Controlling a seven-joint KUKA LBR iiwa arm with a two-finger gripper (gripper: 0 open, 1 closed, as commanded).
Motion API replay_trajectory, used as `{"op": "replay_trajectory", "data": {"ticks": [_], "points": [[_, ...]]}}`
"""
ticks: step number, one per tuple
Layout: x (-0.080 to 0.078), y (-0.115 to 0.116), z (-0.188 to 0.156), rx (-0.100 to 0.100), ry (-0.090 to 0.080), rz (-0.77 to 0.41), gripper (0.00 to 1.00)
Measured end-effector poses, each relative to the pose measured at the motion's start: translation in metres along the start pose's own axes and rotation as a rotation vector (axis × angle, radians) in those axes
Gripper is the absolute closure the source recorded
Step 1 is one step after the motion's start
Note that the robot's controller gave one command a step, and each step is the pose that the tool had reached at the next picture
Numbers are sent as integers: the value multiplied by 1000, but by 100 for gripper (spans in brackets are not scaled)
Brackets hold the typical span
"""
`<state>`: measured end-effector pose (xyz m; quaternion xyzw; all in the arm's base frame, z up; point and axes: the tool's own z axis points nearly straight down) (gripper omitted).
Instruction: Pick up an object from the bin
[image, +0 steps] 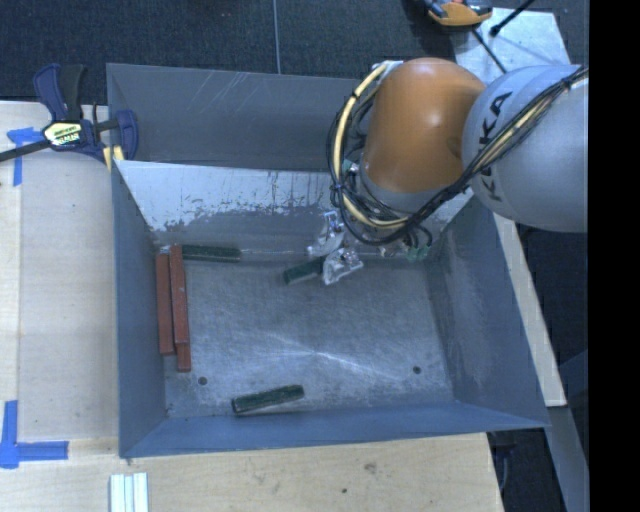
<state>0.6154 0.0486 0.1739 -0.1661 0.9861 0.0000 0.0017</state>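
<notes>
A: Seeing grey bin (135, 330), arm (530, 140) in from right, two brown bars (173, 305) side by side along left.
B: Claw (337, 258)?
A: Down at back centre; wide or narrow, can't tell. Parked just right of short dark green stick (297, 273) on floor.

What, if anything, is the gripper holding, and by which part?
Cannot tell. The gripper is at the right end of a short dark green stick near the back wall; no grasp is visible.
</notes>
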Motion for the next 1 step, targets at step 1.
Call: {"op": "replay_trajectory", "data": {"ticks": [1], "points": [[4, 2, -35, 0, 2, 7, 100]]}}
